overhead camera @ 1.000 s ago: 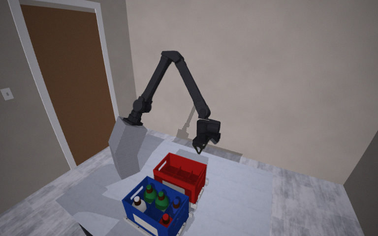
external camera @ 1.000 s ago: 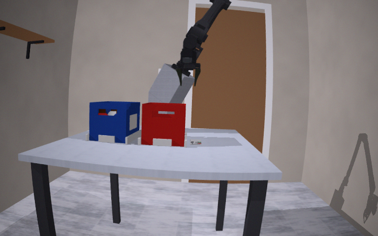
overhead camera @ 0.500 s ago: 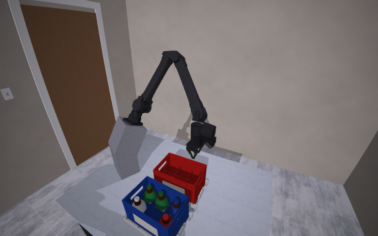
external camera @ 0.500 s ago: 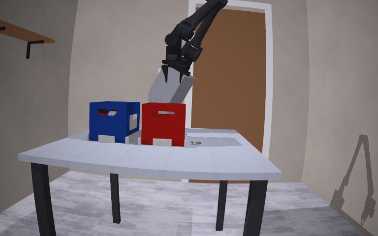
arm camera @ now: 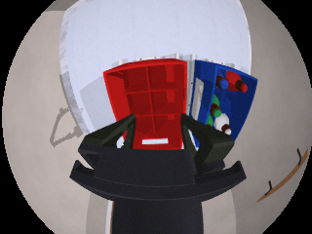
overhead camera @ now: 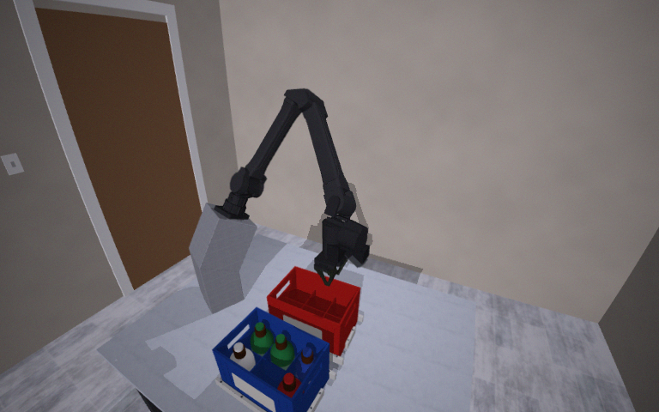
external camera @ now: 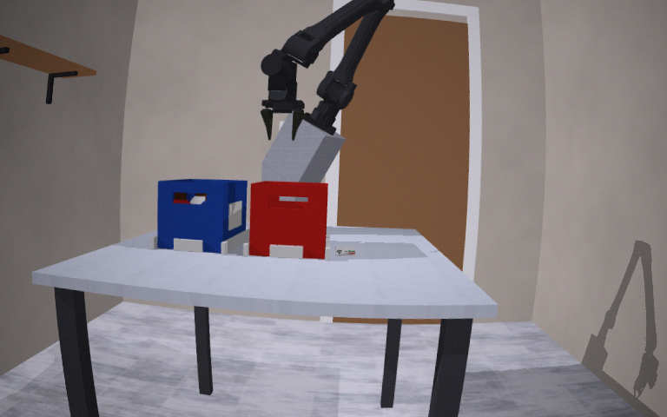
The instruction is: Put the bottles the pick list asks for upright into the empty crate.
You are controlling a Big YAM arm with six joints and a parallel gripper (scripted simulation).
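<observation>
Top view, hand: the hand points down above the far side of the red crate, tips together in this sight line.
Top view, red crate: between 6 and 7 o'clock of the fingertips, its compartments holding no bottles.
Top view, blue crate: the blue crate lies at 7 o'clock.
Top view, bottles: inside the blue crate stand a white bottle, two green ones, a blue one and a red bottle.
Exterior view, grip: released, fingers parted, nothing between them.
Exterior view, crates: red at 6 o'clock below the hand, blue between 7 and 8, both on the desk.
Exterior view, pick list: the pick list lies at 5 o'clock from the hand, just beside the red crate; its print is too small to read.
Wrist view, red crate: it runs from between the fingertips towards 12 o'clock.
Wrist view, bottles: red bottle at 2 o'clock, white bottle at 3.
</observation>
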